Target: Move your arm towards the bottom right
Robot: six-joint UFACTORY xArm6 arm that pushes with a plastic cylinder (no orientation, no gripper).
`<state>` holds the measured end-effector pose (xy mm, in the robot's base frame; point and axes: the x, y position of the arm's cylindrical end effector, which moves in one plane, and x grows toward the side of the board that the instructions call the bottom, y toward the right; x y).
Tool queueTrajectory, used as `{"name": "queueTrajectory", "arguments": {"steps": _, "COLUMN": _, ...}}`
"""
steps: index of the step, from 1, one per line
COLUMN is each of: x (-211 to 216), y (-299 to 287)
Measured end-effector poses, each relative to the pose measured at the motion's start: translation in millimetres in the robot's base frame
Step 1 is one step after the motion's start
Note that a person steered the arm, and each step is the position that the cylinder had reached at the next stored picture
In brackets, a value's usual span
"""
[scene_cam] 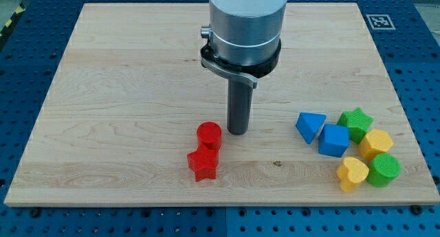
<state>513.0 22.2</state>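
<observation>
My tip [238, 132] is resting on the bench [124, 93], at the lower end of a straight dark rod that is standing upright under the arm's grey cylinder. It is sitting near the bench's middle, just beside the red cylinder [209, 135] on the view's right, and well apart from the block cluster at lower right.

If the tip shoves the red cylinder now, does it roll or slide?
Probably slides: the red cylinder stands on its flat end, so rolling seems unlikely. It touches the red star, so a push toward the view's bottom would likely move both. My tip sits just to its right on the view, so contact would come quickly.
</observation>
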Motion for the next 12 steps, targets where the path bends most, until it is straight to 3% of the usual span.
{"name": "queueTrajectory", "arguments": {"steps": 4, "x": 11, "y": -10}}
{"name": "queueTrajectory", "arguments": {"steps": 7, "x": -44, "y": 26}}
{"name": "queueTrajectory", "arguments": {"steps": 8, "x": -45, "y": 30}}
{"name": "queueTrajectory", "arguments": {"steps": 9, "x": -46, "y": 58}}
{"name": "queueTrajectory", "arguments": {"steps": 11, "x": -47, "y": 200}}
{"name": "queueTrajectory", "arguments": {"steps": 12, "x": -44, "y": 234}}
